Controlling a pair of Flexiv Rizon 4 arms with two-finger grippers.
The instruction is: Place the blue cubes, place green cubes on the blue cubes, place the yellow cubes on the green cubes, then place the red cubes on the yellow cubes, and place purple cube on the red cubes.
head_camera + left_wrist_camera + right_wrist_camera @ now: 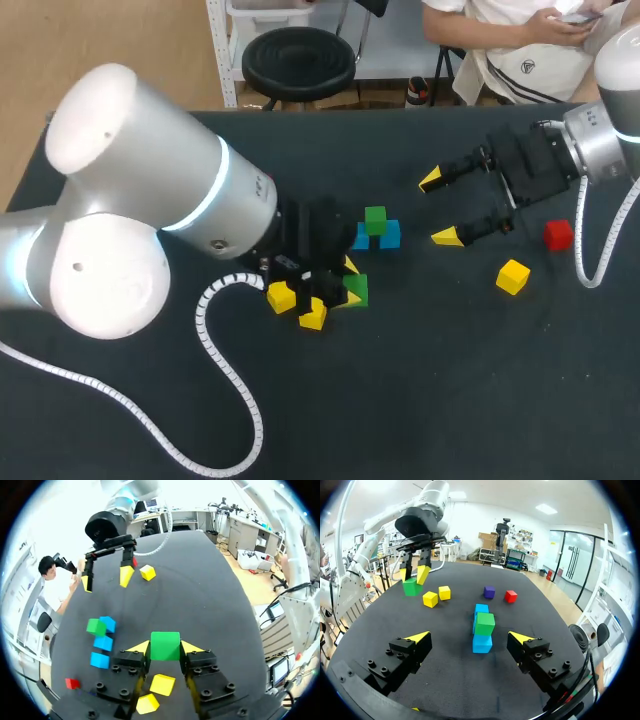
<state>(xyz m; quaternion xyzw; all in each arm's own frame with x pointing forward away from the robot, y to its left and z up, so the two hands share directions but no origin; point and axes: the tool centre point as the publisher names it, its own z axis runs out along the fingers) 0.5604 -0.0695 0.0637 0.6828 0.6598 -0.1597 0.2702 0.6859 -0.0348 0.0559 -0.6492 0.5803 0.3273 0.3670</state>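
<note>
Green cube (165,646) is clamped in the left gripper (165,652), just near-left of the blue cubes (389,236), while the right gripper (440,208) hangs far right, fingers wide apart.

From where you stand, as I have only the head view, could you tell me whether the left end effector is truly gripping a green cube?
Observer: Yes. In the left wrist view, both fingers of the left end effector touch the green cube from opposite sides.
Operator: Thank you. Where is the purple cube? I cannot see it.
Observer: The right wrist view shows the purple cube lying beside a red cube, not touching it.
Operator: And how many blue cubes are laid?
Observer: Three blue cubes lie in a row, and a second green cube sits on top of that row.
</note>
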